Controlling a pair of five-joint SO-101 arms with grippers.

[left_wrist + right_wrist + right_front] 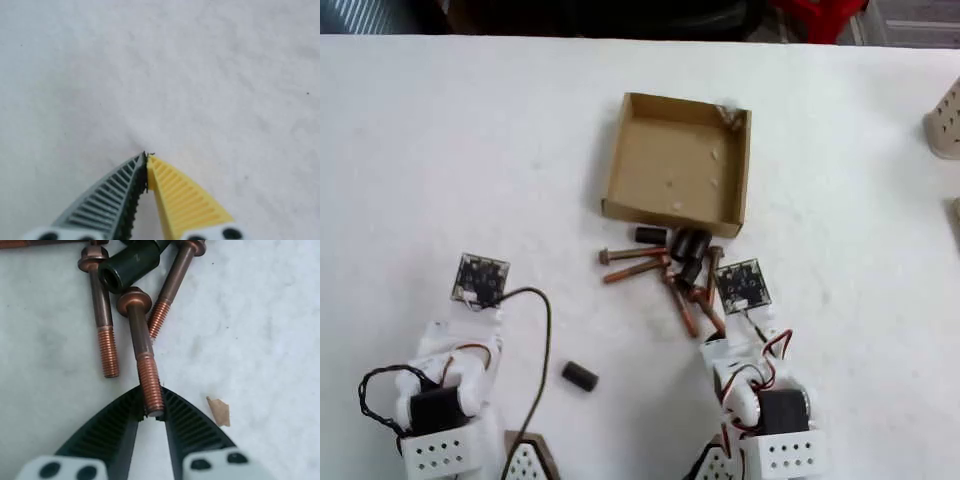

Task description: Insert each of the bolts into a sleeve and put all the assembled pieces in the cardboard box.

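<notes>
Cardboard box [678, 160] sits mid-surface holding a few pale scraps, and just by its near wall you have the copper bolts [635, 272] heaped with black sleeves [690, 243], with 1 more sleeve [579, 376] lying alone between the 2 arms. Your right arm's jaws are pinched on the threaded end of 1 bolt [141, 340] lying flat, while your left arm's jaws are closed tip to tip, gripping nothing, over the bare white surface [200, 75].

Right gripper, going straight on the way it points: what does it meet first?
The bolt whose threaded end sits between the right gripper's fingertips; beyond its head, probably the black sleeve, though depth is unclear.
</notes>
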